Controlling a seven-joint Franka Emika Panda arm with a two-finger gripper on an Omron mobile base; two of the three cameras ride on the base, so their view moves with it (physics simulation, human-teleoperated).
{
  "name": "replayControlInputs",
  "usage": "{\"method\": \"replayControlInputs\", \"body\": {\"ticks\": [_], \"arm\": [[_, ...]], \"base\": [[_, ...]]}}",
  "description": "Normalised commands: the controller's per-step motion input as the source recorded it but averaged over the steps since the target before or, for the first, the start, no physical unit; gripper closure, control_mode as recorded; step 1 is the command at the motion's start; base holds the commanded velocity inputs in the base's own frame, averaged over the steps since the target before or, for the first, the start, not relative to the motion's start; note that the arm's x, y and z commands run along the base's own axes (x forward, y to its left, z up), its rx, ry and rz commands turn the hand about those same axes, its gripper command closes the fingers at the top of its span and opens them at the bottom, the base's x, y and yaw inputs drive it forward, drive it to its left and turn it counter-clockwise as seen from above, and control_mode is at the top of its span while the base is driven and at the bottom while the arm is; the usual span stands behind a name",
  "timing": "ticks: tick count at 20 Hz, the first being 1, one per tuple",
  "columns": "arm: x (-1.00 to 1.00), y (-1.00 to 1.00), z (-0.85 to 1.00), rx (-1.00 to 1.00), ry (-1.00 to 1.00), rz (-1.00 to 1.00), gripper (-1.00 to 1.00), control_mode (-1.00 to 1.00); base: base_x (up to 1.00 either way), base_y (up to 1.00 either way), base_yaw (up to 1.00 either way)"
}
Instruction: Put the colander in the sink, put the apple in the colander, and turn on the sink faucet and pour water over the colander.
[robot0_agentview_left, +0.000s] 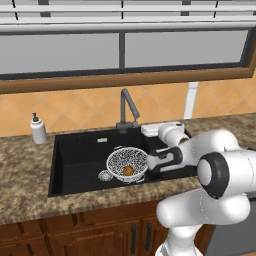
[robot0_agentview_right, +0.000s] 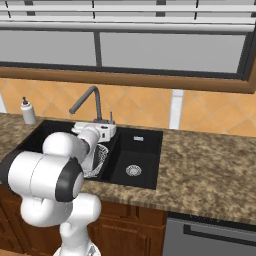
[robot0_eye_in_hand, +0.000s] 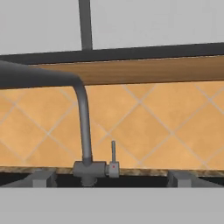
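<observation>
Sink (robot0_agentview_left: 75, 155): black, two basins, set in a speckled brown counter (robot0_agentview_left: 25, 175); large basin to the left, smaller one to the right with a round silver drain (robot0_agentview_right: 133, 170). Colander (robot0_agentview_left: 127, 164): upright on the floor of the large basin, toward its front right corner, just beside that basin's drain (robot0_agentview_left: 105, 175); in the right base view its rim (robot0_agentview_right: 101, 152) shows partly behind the arm. Apple (robot0_agentview_left: 128, 170): inside the colander, resting at the bottom. Faucet (robot0_agentview_left: 127, 109): grey, at the sink's back edge between the basins; spout reaching forward from the top of its post, ending over the large basin; in the hand view its post (robot0_eye_in_hand: 84, 127) rises from the base with a thin upright lever (robot0_eye_in_hand: 113, 154) just beside it on the right. Gripper (robot0_eye_in_hand: 112, 186): hand held low over the sink's divider, to the right of the colander and in front of the faucet, pointing at the faucet base; clear of colander and apple, not touching the faucet. Its two tips stand wide apart at the bottom of the hand view, one left and one right of the faucet base, with nothing between them. Soap bottle (robot0_agentview_left: 38, 129): white, on the counter at the sink's back left corner. Backsplash (robot0_eye_in_hand: 175, 118): orange tile under a wooden sill.
</observation>
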Motion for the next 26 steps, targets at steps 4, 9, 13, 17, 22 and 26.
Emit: {"method": "replayControlInputs", "body": {"ticks": [4, 9, 13, 17, 22, 26], "arm": [[0.33, 0.0, 0.19, 0.0, -0.03, 0.0, -1.0, -1.0], [0.34, 0.0, 0.12, 0.0, 0.0, 0.0, -1.0, -1.0], [0.1, 0.04, 0.0, 0.0, -0.02, 0.0, -1.0, -1.0], [0.06, -0.04, 0.0, 0.0, -0.01, 0.0, -1.0, -1.0], [0.18, 0.0, 0.0, 0.0, 0.0, 0.0, -1.0, -1.0], [0.21, 0.01, -0.03, 0.0, 0.0, 0.0, -1.0, -1.0]], "base": [[0.0, 0.0, 0.0], [0.0, 0.0, 0.0], [0.0, 0.0, 0.0], [0.0, 0.0, 0.0], [0.0, 0.0, 0.0], [0.0, 0.0, 0.0]]}}
